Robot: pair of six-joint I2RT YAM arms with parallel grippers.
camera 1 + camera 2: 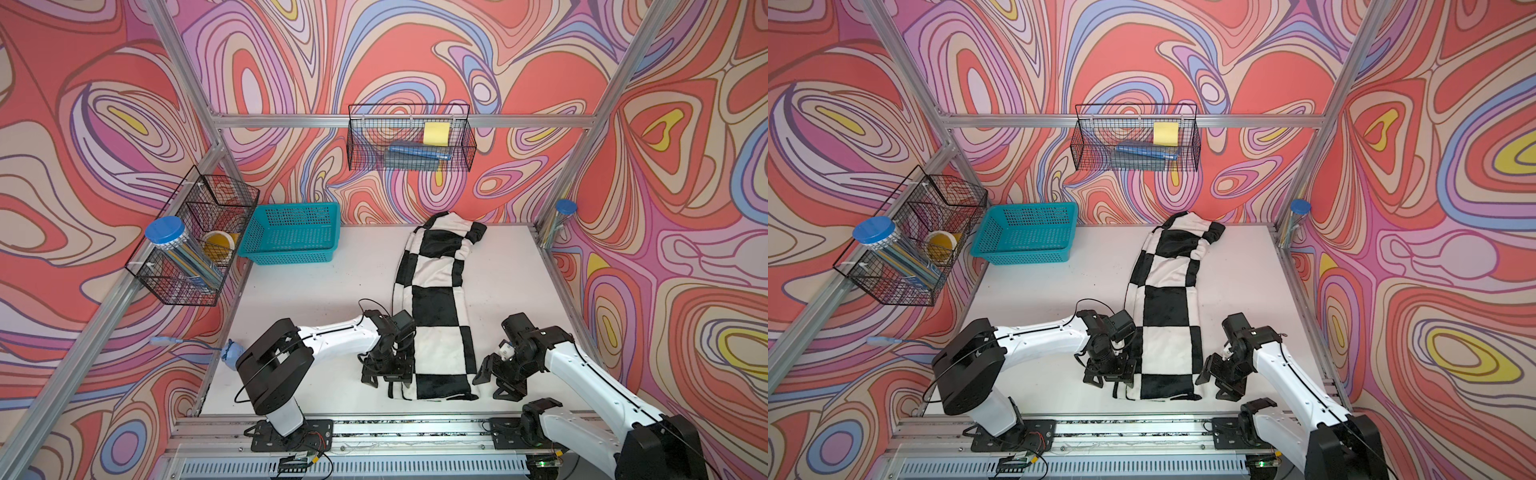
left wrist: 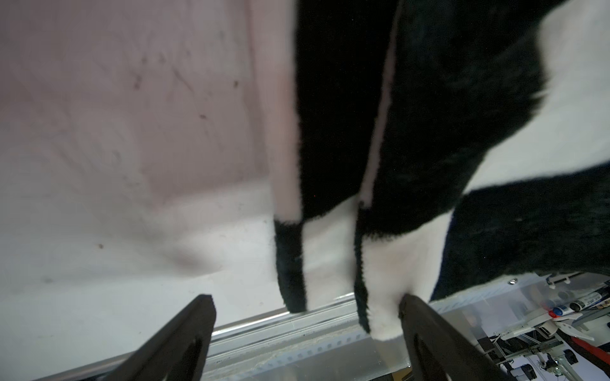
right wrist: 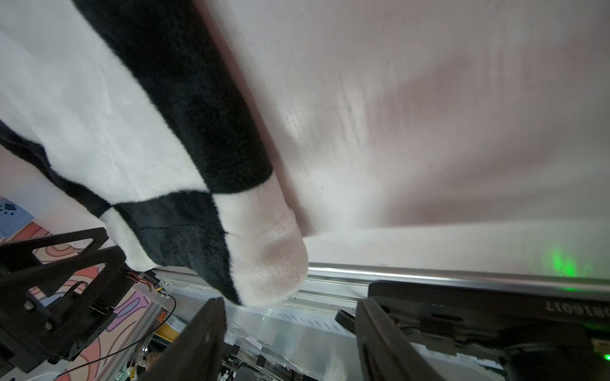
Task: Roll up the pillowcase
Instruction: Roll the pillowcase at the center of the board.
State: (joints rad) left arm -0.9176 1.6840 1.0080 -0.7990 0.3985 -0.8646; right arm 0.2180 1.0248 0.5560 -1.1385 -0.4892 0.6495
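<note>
arms: left gripper (image 1: 388, 374) and right gripper (image 1: 496, 374) low, flanking pillowcase (image 1: 440, 307) near end, jaws spread | wire basket (image 1: 365, 149) beyond pillowcase: yellow pad (image 1: 436, 133)

Teal basket (image 1: 291, 249) far left; black wire basket (image 1: 365, 158) hung behind.

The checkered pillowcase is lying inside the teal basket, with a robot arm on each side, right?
No. Both top views show the pillowcase lying on the white table, apart from the teal basket, with the left arm and right arm on either side.
</note>
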